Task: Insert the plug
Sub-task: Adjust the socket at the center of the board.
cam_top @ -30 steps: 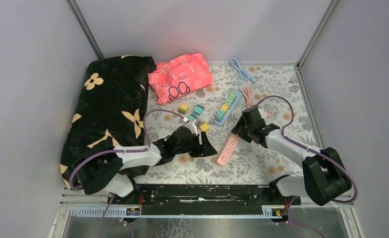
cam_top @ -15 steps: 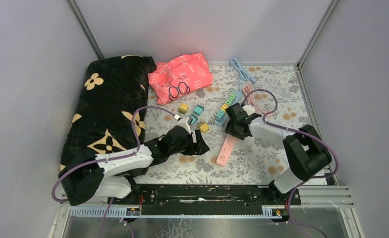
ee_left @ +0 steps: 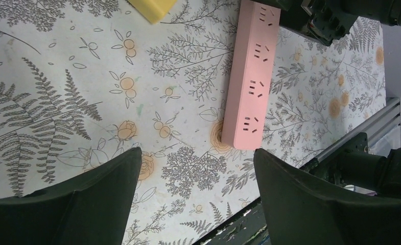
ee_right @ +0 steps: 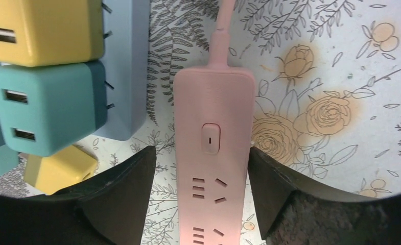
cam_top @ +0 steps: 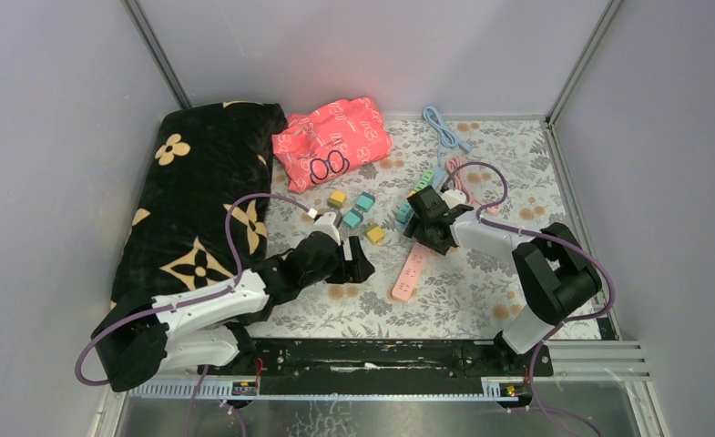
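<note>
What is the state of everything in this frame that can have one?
Long pink plastic power strip: flat on the mat, visible sockets empty.
Pale blue power strip: yellow and teal cube adapters plugged in.
Loose yellow cube adapter: unplugged, on the mat.
Left end effector: open, empty.
Right end effector: open, straddling the pink strip's switch end.

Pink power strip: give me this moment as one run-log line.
pink power strip: flat on cloth | right gripper: open, fingers straddling its switch end | left gripper: open, empty, above cloth
</note>
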Available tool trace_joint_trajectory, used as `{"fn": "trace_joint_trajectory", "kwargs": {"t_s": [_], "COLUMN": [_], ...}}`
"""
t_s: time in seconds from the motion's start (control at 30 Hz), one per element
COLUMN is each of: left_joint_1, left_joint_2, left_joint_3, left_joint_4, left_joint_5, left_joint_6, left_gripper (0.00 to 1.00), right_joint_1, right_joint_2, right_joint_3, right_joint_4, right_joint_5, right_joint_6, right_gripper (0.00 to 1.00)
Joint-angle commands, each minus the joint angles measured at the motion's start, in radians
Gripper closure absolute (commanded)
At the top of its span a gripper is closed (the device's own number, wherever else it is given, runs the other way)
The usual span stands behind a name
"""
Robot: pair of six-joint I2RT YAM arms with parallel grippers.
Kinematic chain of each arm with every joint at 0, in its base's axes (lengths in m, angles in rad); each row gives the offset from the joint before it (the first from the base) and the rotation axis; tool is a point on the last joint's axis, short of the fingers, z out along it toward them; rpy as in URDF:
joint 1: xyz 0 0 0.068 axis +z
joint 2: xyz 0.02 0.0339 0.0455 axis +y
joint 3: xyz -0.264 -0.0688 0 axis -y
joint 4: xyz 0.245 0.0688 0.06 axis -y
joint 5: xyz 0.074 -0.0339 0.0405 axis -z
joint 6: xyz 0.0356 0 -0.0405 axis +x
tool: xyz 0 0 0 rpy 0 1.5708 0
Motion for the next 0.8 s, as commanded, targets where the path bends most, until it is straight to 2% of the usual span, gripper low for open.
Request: {"fn": "trace_joint_trajectory", "kwargs": {"t_s": [0.0, 0.27, 0.5, 0.77], "left_joint_1": [0.005, 0.005, 0.006, 0.040], "left_joint_2": [-0.031, -0.068, -0.068, -0.003], "left_joint_3": [0.009, 0.041, 0.075, 0.160], "left_joint_4": [-0.048, -0.131, -0.181, -0.255], "left_joint_5": [-0.054, -0.094, -0.116, -0.154], "left_joint_6": [0.024, 0.030, 0.037, 0.079], "left_gripper": [0.12, 0.10, 0.09, 0.09], "right_joint_1": [0.004, 0.004, 0.004, 0.005], "right_joint_2": [-0.047, -0.196, -0.285, -0.391], "right_joint_3": [-0.001, -0.110, -0.207, -0.315], "right_joint_4": [0.064, 0.103, 0.129, 0.262], "right_joint_5": [-0.029, -0.059, -0.068, -0.113], "right_joint_6": [0.005, -0.028, -0.090, -0.167], "right_gripper": [0.27, 0.23, 0.33, 0.34]}}
